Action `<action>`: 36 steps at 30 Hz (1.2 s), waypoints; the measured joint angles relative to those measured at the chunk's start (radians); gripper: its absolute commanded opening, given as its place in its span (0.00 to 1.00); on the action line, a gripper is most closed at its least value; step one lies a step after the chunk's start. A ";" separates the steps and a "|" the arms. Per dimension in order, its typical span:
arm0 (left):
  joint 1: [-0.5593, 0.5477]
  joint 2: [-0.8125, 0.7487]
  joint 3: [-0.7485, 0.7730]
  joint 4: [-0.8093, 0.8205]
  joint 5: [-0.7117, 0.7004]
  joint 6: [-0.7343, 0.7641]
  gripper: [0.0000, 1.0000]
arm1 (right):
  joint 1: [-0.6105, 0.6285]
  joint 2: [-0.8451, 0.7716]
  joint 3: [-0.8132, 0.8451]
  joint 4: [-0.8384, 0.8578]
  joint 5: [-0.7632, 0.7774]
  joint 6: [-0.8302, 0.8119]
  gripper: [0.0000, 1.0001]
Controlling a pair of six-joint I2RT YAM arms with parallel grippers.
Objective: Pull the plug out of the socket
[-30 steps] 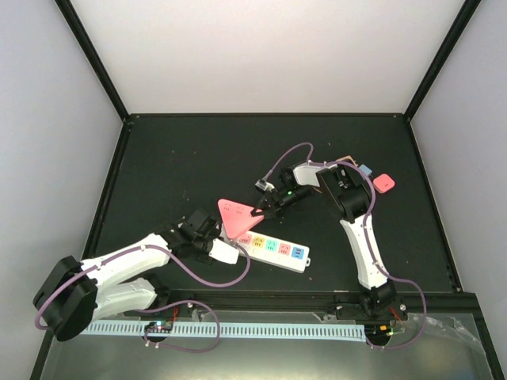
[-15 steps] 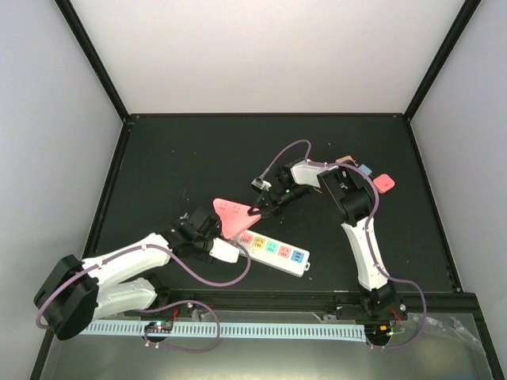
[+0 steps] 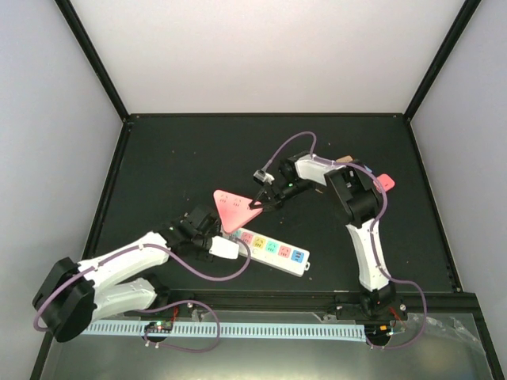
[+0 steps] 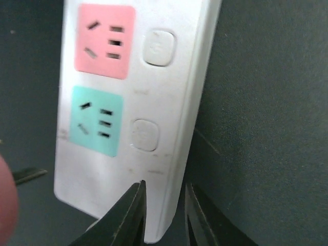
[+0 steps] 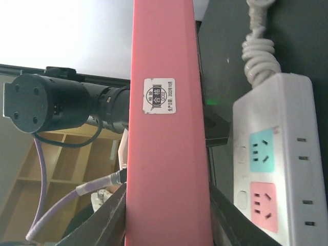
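**Top view.** Power strip (image 3: 273,248): white, flat on the black table (image 3: 174,158), near the front edge, long axis running 10 to 4 o'clock. Left gripper (image 3: 215,244) clamps its 10 o'clock end. Plug (image 3: 231,208): pink, triangular, at 11 o'clock of the strip, pinched by the right gripper (image 3: 259,203).

**Left wrist.** Fingers (image 4: 128,215) at 6 o'clock squeeze the strip's long edge beside the teal outlet (image 4: 97,120). Pink outlet (image 4: 105,41) at 12.

**Right wrist.** Plug fills the centre with a white sticker (image 5: 159,95), gripped from both sides. Strip at 4 o'clock, apart from it. Coiled cord (image 5: 260,46) at 1.
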 measured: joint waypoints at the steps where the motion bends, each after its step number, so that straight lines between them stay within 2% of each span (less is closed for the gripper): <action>1: 0.000 -0.010 0.015 -0.027 0.004 -0.018 0.30 | -0.006 -0.014 0.000 -0.002 0.000 -0.001 0.01; 3: 0.000 -0.032 0.057 -0.066 0.020 -0.050 0.39 | -0.022 -0.046 0.000 -0.007 -0.001 -0.007 0.01; 8: 0.000 -0.104 0.181 -0.113 0.060 -0.117 0.71 | -0.082 -0.122 -0.004 -0.018 -0.006 -0.027 0.01; 13: 0.004 -0.125 0.282 -0.175 0.093 -0.197 0.97 | -0.153 -0.245 -0.059 0.006 -0.007 -0.018 0.01; 19: 0.031 -0.126 0.294 -0.203 0.113 -0.266 0.99 | -0.243 -0.392 -0.117 0.007 -0.006 -0.029 0.01; 25: 0.063 -0.139 0.294 -0.201 0.130 -0.325 0.99 | -0.373 -0.409 -0.103 -0.208 0.040 -0.236 0.01; 30: 0.077 -0.150 0.294 -0.200 0.140 -0.347 0.99 | -0.475 -0.417 -0.110 -0.296 0.196 -0.347 0.01; 36: 0.080 -0.156 0.294 -0.199 0.161 -0.349 0.99 | -0.537 -0.492 -0.198 -0.338 0.363 -0.426 0.01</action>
